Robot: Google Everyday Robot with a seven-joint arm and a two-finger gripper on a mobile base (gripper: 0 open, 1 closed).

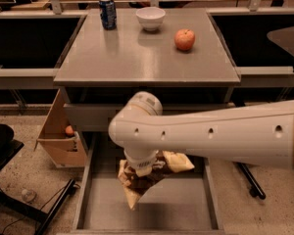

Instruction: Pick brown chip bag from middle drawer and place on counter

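The gripper points straight down from the white wrist at the near middle of the scene, over the open middle drawer. It is clamped on the brown chip bag, gripping its crumpled upper part, though the wrist hides most of the grip itself. The bag hangs from it at a tilt. One pale yellow-tan end juts out to the right just under the forearm, and the other points down and slightly left over the drawer's grey floor. Whether that low corner touches the floor or hangs just clear of it cannot be told.

The thick white arm reaches in from the right edge and crosses in front of the cabinet, covering part of the drawer's far end.

Beyond it, the grey counter tops the cabinet. On its far side stand a blue soda can at the left and a white bowl near the middle, with a red apple to the right and a little nearer.

Left of the cabinet, on the speckled floor, sits an open cardboard box with a small orange object inside.
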